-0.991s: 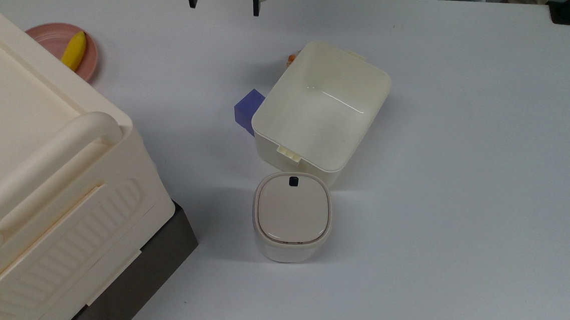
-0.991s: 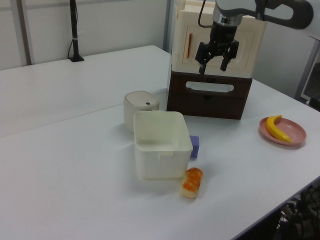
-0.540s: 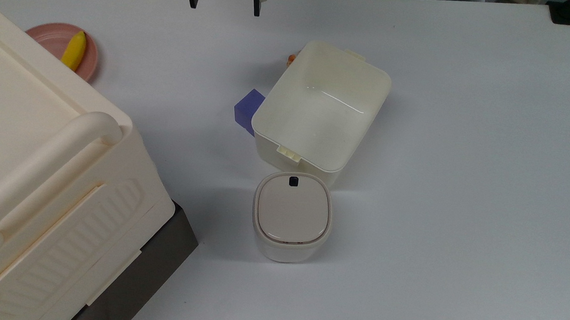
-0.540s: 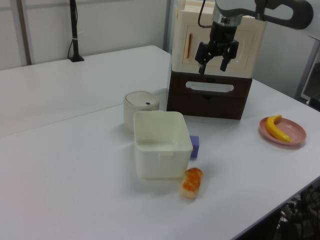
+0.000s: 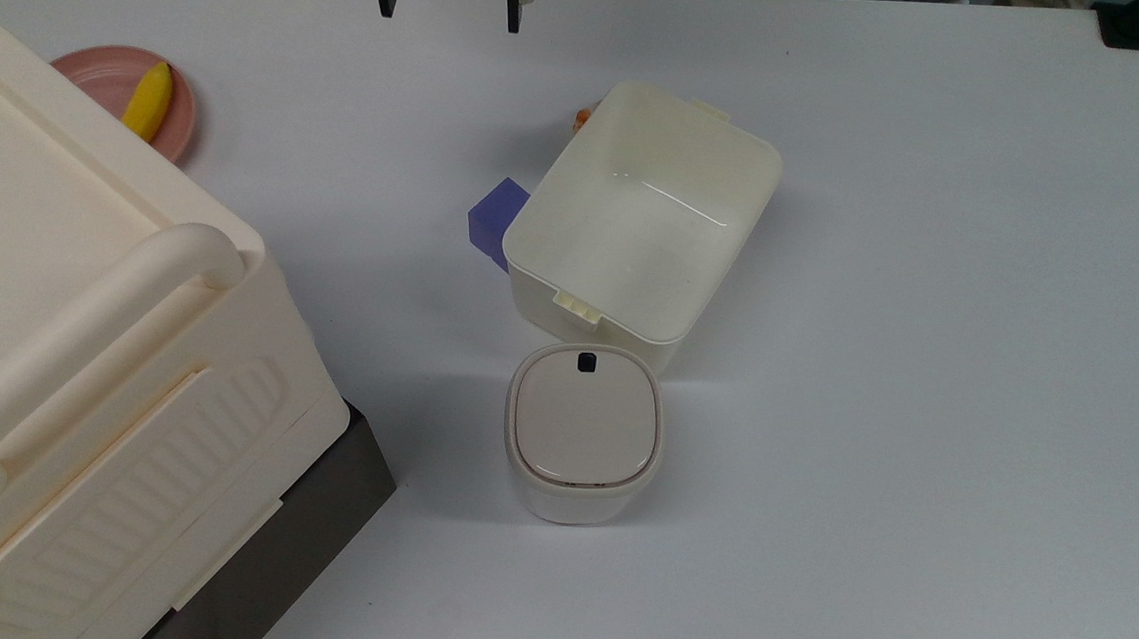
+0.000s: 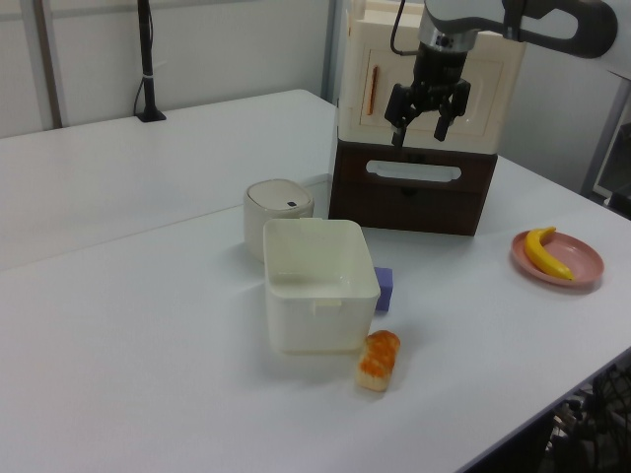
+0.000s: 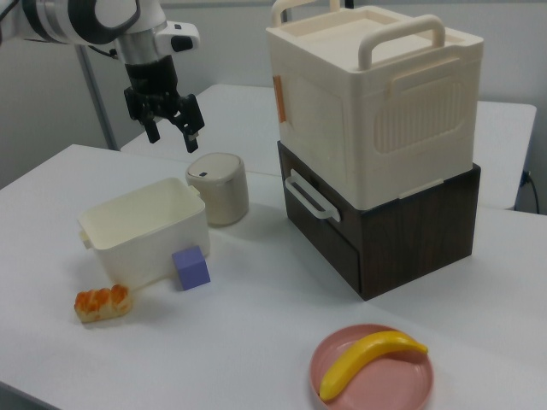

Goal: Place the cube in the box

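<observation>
The purple-blue cube (image 5: 494, 216) (image 6: 384, 287) (image 7: 191, 267) rests on the white table, touching the side of the box. The box (image 5: 643, 209) (image 6: 317, 283) (image 7: 144, 229) is a cream-white open tub with nothing inside. My gripper (image 5: 448, 8) (image 6: 420, 123) (image 7: 175, 131) hangs high in the air, open, with nothing between its fingers. It sits at the top edge of the top view, well away from cube and box.
A small lidded bin (image 5: 583, 431) stands against the box. A large cream case (image 7: 373, 94) sits on a dark drawer unit (image 7: 397, 231). A pink plate (image 7: 372, 372) holds a banana (image 7: 369, 360). An orange bread piece (image 7: 102, 302) lies by the box.
</observation>
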